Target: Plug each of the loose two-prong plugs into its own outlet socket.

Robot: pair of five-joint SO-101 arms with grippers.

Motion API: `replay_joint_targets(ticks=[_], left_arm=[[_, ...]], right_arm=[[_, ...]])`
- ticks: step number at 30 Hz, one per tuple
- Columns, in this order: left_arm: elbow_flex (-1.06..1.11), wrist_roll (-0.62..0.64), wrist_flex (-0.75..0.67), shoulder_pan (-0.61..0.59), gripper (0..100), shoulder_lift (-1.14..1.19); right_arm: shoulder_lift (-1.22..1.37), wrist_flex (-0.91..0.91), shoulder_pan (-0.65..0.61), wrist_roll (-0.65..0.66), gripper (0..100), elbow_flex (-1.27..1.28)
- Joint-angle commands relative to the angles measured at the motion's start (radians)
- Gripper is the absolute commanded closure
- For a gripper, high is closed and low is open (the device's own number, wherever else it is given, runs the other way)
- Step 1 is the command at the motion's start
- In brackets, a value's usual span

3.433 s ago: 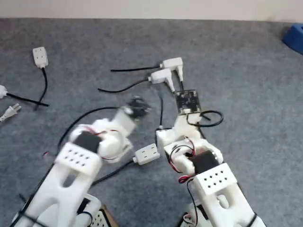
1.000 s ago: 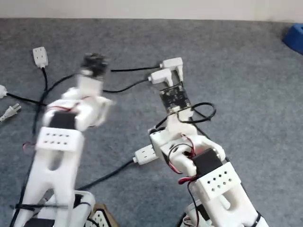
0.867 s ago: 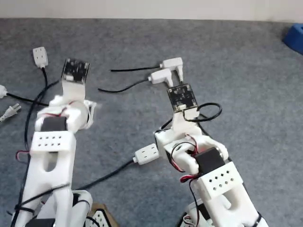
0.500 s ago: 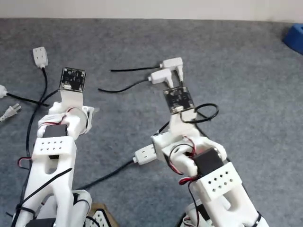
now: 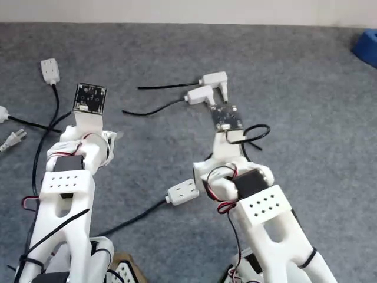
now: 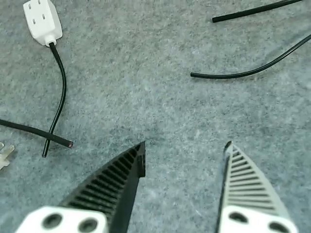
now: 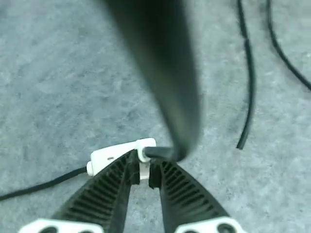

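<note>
Two white outlet sockets with plugs in them lie side by side at the far middle, one (image 5: pixel 214 78) behind the other (image 5: pixel 199 95), black cords trailing left. The right arm (image 5: pixel 225 117) hangs short of them. In the right wrist view, my right gripper (image 7: pixel 144 160) is shut on a separate small white plug (image 7: pixel 114 156). My left gripper (image 6: pixel 184 145) is open above bare carpet, nothing between its fingers (image 6: pixel 129 167). A white outlet socket (image 6: pixel 43 22) lies ahead of it, also at the far left (image 5: pixel 50 69). Another outlet socket (image 5: pixel 182 191) rests by the right gripper.
A loose two-prong plug (image 5: pixel 12 140) and another white cord end (image 5: pixel 2 113) lie at the left edge. Black cords (image 6: pixel 252 63) cross the carpet ahead of the left gripper. A blurred dark cable (image 7: pixel 165 73) crosses the right wrist view. A blue object (image 5: pixel 366 47) sits far right.
The left arm swung from the centre to the left side and has settled there. The right arm barely moved; the plugs and sockets stayed put.
</note>
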Motion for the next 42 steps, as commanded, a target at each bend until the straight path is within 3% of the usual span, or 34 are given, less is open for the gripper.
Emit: replay_joint_targets(ticks=[1,12,36,42], left_arm=[[-0.002,0.009,-0.017,0.002,74,0.001],[-0.004,0.009,-0.018,0.002,74,0.001],[-0.002,0.009,-0.014,0.002,74,0.001],[-0.004,0.009,-0.014,0.002,74,0.001]], right_arm=[[-0.004,-0.022,0.016,-0.014,99.2,-0.008],[-0.004,-0.036,-0.085,-0.049,99.2,0.035],[0.007,-0.12,-0.081,-0.012,99.2,0.117],[0.007,-0.246,-0.081,0.035,99.2,0.275]])
